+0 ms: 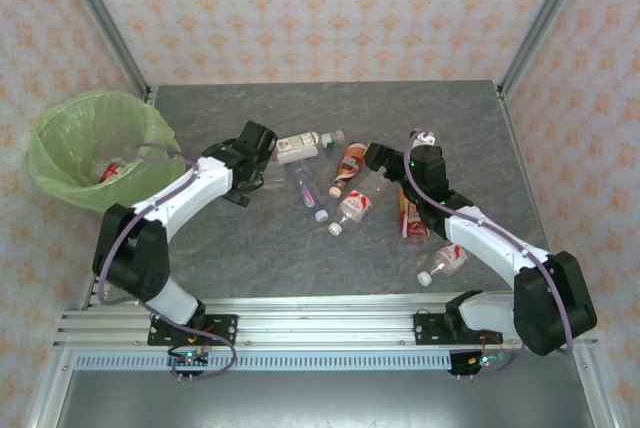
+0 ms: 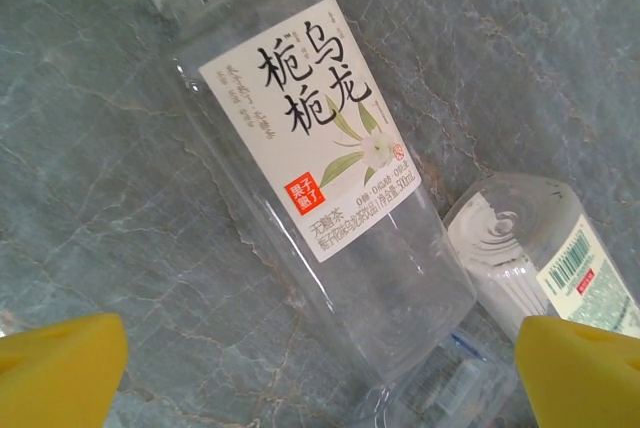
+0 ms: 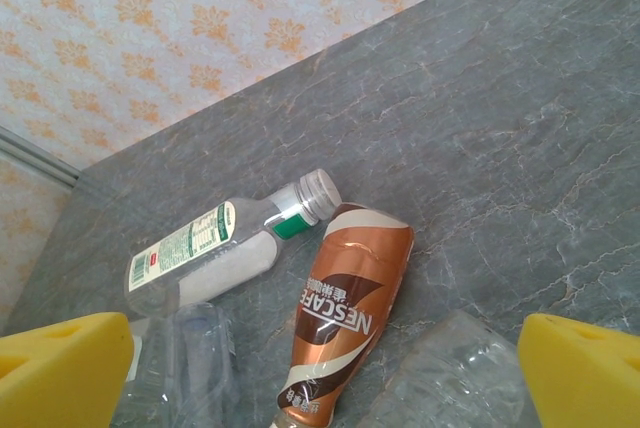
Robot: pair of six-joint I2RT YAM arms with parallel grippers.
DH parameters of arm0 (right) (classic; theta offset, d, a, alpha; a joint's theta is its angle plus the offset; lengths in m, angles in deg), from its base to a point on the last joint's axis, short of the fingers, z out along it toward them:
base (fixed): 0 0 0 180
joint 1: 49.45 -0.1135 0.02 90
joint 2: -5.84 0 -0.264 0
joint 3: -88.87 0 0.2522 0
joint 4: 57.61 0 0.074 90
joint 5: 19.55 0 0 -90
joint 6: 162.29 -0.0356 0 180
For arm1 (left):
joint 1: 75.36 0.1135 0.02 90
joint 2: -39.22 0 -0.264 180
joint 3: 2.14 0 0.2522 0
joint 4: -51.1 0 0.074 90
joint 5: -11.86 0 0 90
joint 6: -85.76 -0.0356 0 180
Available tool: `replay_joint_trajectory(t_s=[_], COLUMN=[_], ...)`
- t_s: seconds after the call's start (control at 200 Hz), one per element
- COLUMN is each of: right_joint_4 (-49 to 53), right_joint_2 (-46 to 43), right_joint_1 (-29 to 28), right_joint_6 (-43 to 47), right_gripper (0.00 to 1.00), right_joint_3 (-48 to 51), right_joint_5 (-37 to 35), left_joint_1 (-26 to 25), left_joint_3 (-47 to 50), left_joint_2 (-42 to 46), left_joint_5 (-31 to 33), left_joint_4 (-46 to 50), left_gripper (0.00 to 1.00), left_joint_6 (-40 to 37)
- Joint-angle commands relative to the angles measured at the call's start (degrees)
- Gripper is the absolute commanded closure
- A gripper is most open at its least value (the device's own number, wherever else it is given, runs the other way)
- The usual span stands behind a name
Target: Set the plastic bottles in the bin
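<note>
**Hanging Over the Bottles, Both Hands Wide**

Hanging low over the gray table (image 1: 480, 118), left hand (image 1: 262, 163) spread wide, pinching nothing. From its wrist: yellow fingers (image 2: 60, 368) far apart at the bottom corners. Between them, a white-label bottle (image 2: 320, 148), clear, lying on its side, white cap up and to the left. Just beside its lower end, a green-label bottle (image 2: 545, 263), also lying down.

Right hand (image 1: 385, 163) spread wide too, holding nothing. From its wrist: a brown bottle (image 3: 345, 318) lying flat just ahead, between the yellow finger pads. Right against its far end, the gray cap of the green-label bottle.

Lying near the middle of the table, between the two hands, a red-label bottle (image 1: 352, 210). Under the right arm, an orange bottle (image 1: 410, 213). Closer to the right arm's base, one more bottle (image 1: 443, 265) with a white cap. Closer to the left hand, a purple-label bottle (image 1: 425, 135).

Off at the far left, well apart from the pile, the bin (image 1: 60, 128) with its lime-green bag. Down inside it, one bottle (image 1: 110, 170) with a red label.
</note>
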Motion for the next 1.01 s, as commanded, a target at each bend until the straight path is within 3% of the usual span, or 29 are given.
replay_joint_trajectory(t_s=[0.0, 0.335, 0.776, 1.001], right_joint_4=[1.5, 5.1, 6.4, 7.1], right_joint_2=[0.5, 1.7, 1.6, 0.9], right_joint_1=[-0.3, -0.3, -0.3, -0.3], right_joint_6=[1.6, 4.5, 5.2, 5.4], right_gripper=[0.01, 0.01, 0.01, 0.01], right_joint_3=[-2.6, -5.7, -5.8, -5.5], right_joint_5=[0.4, 6.3, 6.4, 6.4], left_joint_1=[-0.3, 1.6, 4.0, 4.4], left_joint_3=[-3.4, -7.1, -13.5, -17.2], left_joint_2=[-2.3, -8.1, -17.5, -22.1], left_joint_5=[2.2, 3.9, 2.8, 5.3], left_joint_4=[4.3, 6.2, 9.1, 11.3], left_gripper=[0.00, 0.00, 0.00, 0.00], left_joint_6=[1.5, 4.0, 4.6, 3.8])
